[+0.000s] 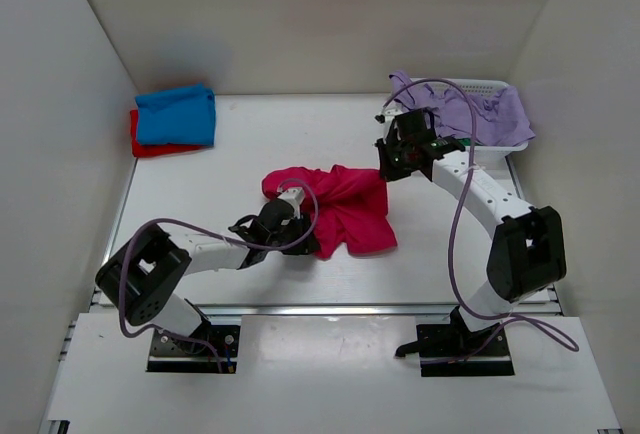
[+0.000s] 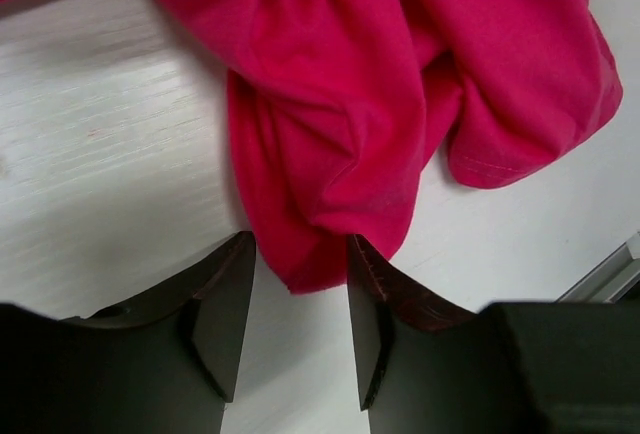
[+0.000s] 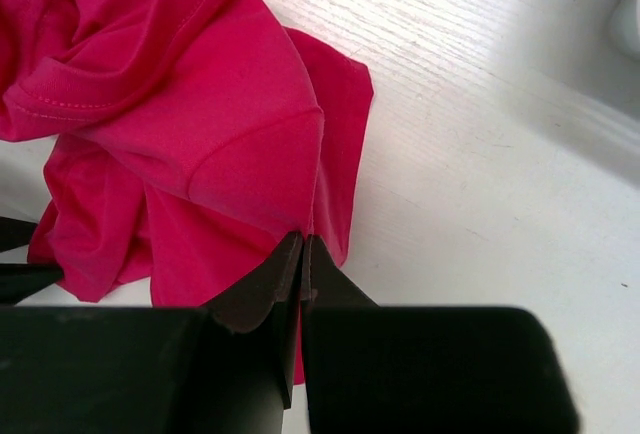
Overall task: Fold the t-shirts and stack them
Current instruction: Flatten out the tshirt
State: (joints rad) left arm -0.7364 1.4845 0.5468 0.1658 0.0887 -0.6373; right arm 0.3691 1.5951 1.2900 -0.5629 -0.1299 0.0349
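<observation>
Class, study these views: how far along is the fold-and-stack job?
Done: a folded blue shirt lies on a red shirt at the far left corner. In hand: the pink shirt is crumpled mid-table; the right fingers pinch its edge, the left fingers straddle a fold, open. Left: fold it, stack it, then likely the lilac clothes in the basket.

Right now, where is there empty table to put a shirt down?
Bare table lies along the back, between the blue shirt and the basket, and nearer, between the blue shirt and the left arm. The middle is crowded: the pink shirt and the right arm.
</observation>
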